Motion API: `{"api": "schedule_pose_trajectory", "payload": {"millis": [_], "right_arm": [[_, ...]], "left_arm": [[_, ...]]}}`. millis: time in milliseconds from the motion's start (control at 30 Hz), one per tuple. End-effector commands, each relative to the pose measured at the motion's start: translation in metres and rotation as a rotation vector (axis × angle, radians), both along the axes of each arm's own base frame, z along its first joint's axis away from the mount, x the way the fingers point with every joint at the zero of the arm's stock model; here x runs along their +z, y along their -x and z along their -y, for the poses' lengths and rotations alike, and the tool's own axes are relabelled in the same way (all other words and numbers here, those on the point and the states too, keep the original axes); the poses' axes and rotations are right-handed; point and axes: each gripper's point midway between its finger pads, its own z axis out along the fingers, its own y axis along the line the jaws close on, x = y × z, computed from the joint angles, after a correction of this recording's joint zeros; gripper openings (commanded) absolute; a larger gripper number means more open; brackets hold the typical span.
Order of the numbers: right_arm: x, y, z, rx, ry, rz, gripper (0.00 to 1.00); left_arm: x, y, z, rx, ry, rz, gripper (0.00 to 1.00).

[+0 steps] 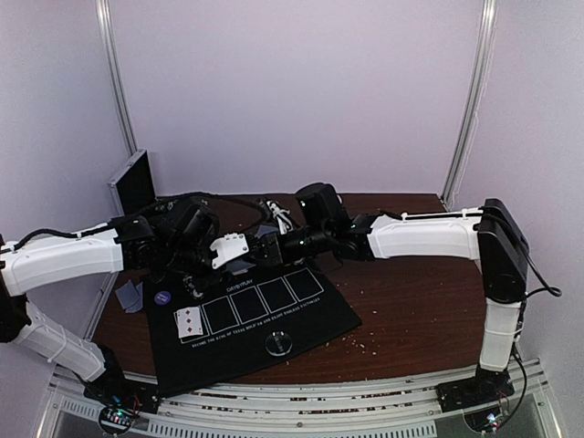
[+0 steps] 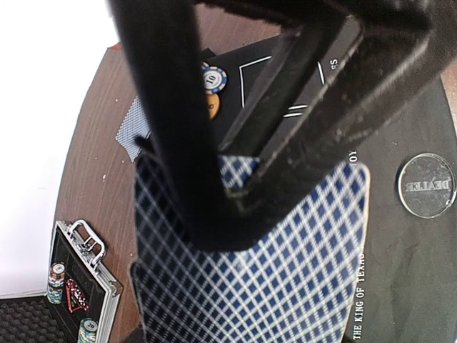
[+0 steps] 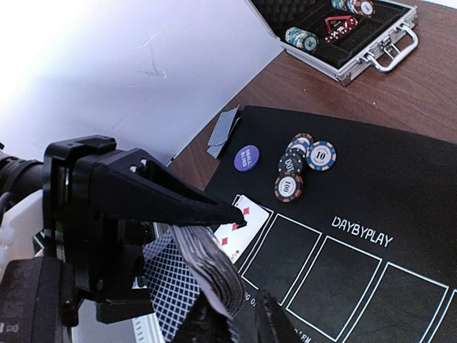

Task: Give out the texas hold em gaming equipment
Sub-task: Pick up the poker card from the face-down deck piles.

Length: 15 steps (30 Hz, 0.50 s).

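Note:
The black five-box mat [image 1: 301,315] lies on the brown table. A face-up red-diamond card [image 1: 187,321] fills its leftmost box and also shows in the right wrist view [image 3: 246,223]. My right gripper [image 3: 239,318] is shut on the deck of cards [image 3: 214,268], held above the mat's far edge. My left gripper [image 2: 239,196] meets it there [image 1: 239,250] and is part open. Striped chips [image 3: 301,166], a purple disc [image 3: 246,157], an orange disc [image 2: 211,106] and a clear dealer disc [image 1: 278,344] lie on the mat. Two face-down cards [image 1: 130,294] lie left of it.
An open aluminium case [image 3: 343,32] with more chips stands on the table beyond the mat, also in the left wrist view [image 2: 78,279]. A black panel [image 1: 135,181] leans at the back left. Crumbs [image 1: 365,342] are scattered right of the mat.

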Motion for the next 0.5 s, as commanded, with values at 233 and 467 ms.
{"api": "schedule_pose_trajectory", "payload": {"millis": [233, 467], "right_arm": [[0.016, -0.003, 0.022, -0.047, 0.058, 0.052, 0.00], [0.040, -0.023, 0.060, -0.150, 0.092, 0.152, 0.00]], "left_arm": [[0.006, -0.010, 0.001, 0.036, 0.015, 0.042, 0.50], [0.008, -0.029, -0.017, 0.166, 0.027, 0.030, 0.50]]}}
